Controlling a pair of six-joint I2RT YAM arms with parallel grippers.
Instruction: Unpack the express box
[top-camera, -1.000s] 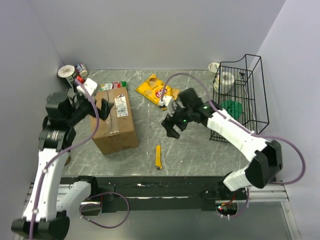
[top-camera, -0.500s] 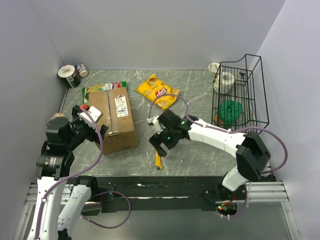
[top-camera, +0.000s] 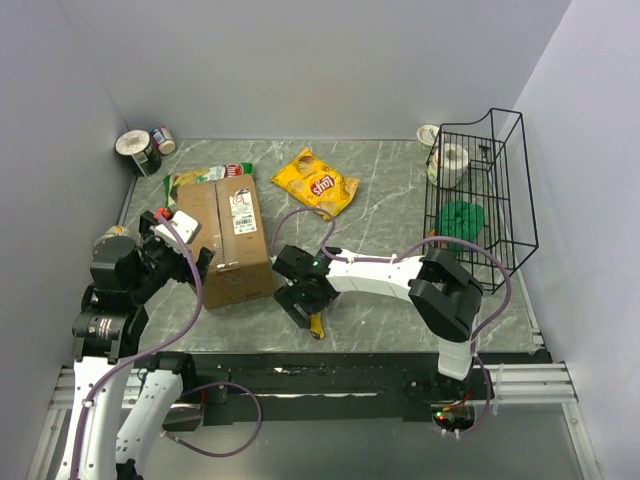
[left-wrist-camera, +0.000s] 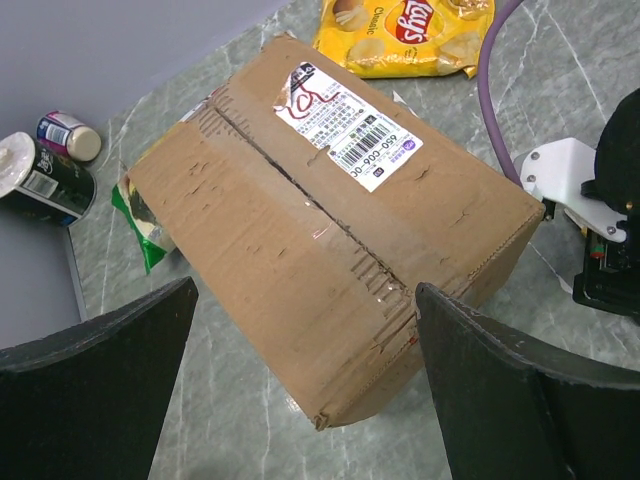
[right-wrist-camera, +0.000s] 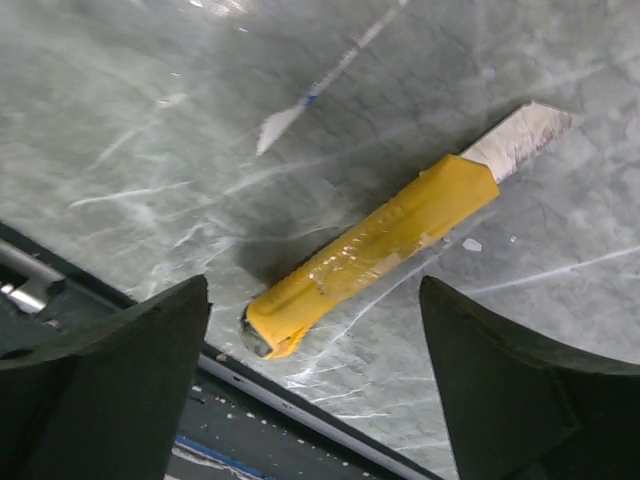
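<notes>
The express box (left-wrist-camera: 330, 250) is found closed on the left part of the table (top-camera: 400, 200), its taped seam scuffed. A white barcode label (left-wrist-camera: 348, 128) is fixed on top. A yellow bag (left-wrist-camera: 405, 30) marked Lay's Classic is noted beyond. The left gripper (left-wrist-camera: 305, 300) is spread wide at the box's near end. The right gripper (right-wrist-camera: 315, 290) is spread over a yellow knife (right-wrist-camera: 375, 245), which is not gripped.

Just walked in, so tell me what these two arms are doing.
They are set to unpack the box, which is taped shut. The right gripper hovers open over the yellow cutter on the table, not gripping it. The left gripper is open beside the box, holding nothing.
</notes>
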